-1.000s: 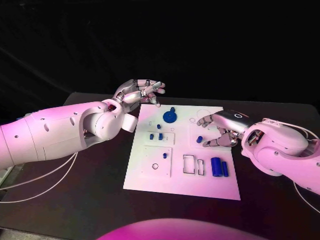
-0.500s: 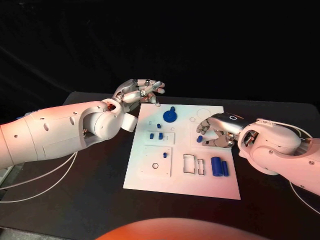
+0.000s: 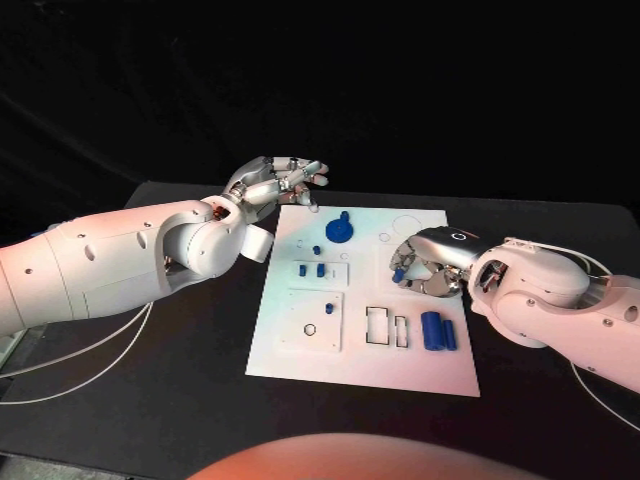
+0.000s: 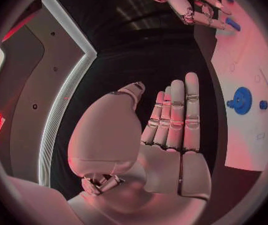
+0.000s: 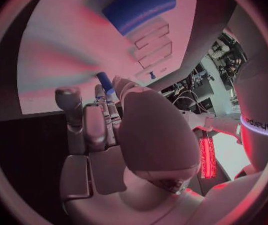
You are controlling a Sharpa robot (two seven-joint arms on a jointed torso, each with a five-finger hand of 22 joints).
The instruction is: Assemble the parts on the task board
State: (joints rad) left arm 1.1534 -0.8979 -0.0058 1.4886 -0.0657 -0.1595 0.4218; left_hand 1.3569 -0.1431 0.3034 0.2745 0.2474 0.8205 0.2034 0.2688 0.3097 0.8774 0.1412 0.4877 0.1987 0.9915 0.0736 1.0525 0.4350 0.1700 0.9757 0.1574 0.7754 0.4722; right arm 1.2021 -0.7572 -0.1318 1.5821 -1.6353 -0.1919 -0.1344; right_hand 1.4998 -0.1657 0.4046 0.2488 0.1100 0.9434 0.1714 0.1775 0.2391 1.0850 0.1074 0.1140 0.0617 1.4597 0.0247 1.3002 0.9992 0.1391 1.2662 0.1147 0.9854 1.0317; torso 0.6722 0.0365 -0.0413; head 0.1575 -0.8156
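1 small blue peg (image 3: 400, 277) between right hand's still-open fingers; left hand (image 3: 277, 182) flat, empty.

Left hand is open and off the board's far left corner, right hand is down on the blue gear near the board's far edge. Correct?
Not quite. The right hand is at a small blue part near the board's right edge, not on the blue gear, which lies untouched; the head view shows it. The left hand is open off the task board's far left corner, as you said.
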